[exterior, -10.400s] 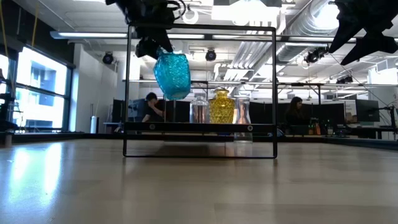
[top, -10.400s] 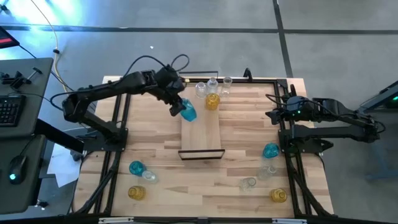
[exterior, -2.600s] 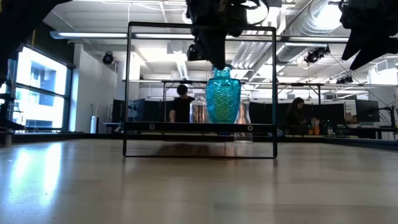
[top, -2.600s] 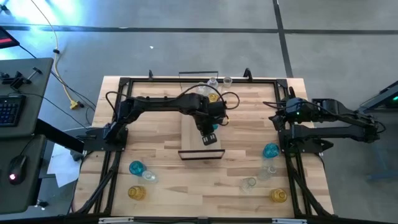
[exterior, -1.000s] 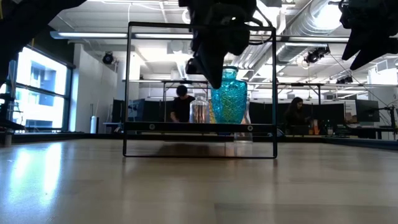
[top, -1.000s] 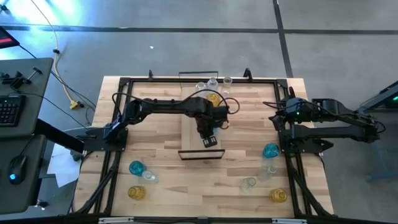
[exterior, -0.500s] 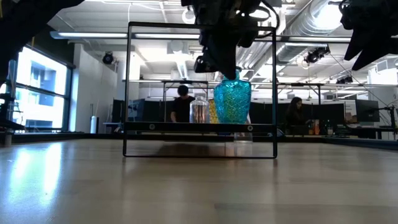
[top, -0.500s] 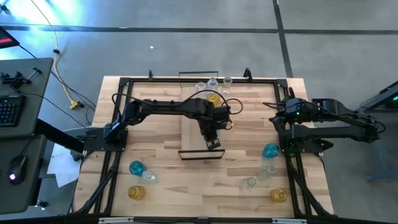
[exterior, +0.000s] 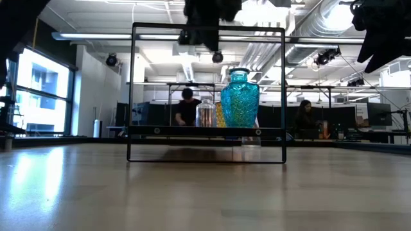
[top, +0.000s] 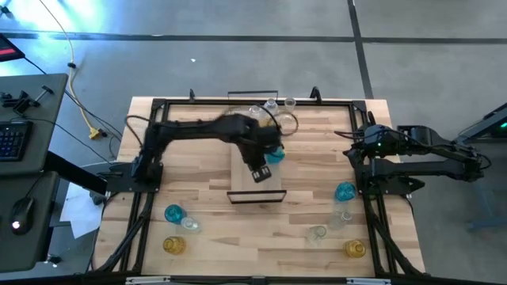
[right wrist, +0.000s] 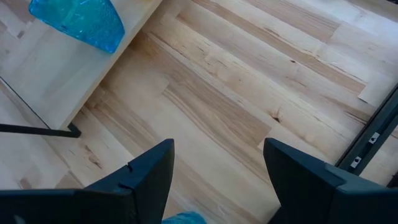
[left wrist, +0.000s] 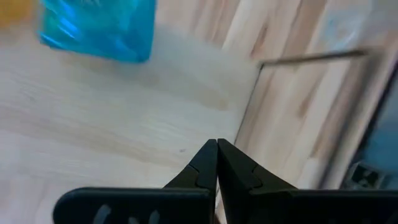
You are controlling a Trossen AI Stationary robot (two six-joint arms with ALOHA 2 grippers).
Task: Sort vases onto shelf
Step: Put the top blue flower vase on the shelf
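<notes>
Here, left to right across the table (top: 198, 170):

- Near the front-left corner stand three vases: a teal one (top: 173, 214), a clear one (top: 190, 225) touching its right side, and an amber one (top: 173, 245) closer to the front edge.
- The left arm reaches from the left edge over the shelf (top: 255, 176); the left gripper (top: 257, 174) hangs above the board's front half, fingers (left wrist: 217, 163) clenched together on nothing.
- The shelf lies mid-table, its long axis running from back to front, with a black frame at each end.
- On the shelf, a teal vase (exterior: 239, 97) stands upright by the right edge, free of the gripper; the high view shows it just behind and right of the gripper.
- Behind it, at the shelf's back end, are a clear vase (exterior: 205, 112) and an amber vase (exterior: 218, 115), the latter mostly hidden in the low view; further clear vases (top: 273, 104) stand near the table's back edge.
- Near the front-right corner: a clear vase (top: 317, 233), another clear vase (top: 341, 216), a teal vase (top: 344, 191) and an amber vase (top: 354, 249).
- The right gripper (right wrist: 217, 165) waits at the right edge, fingers spread wide, empty.
</notes>
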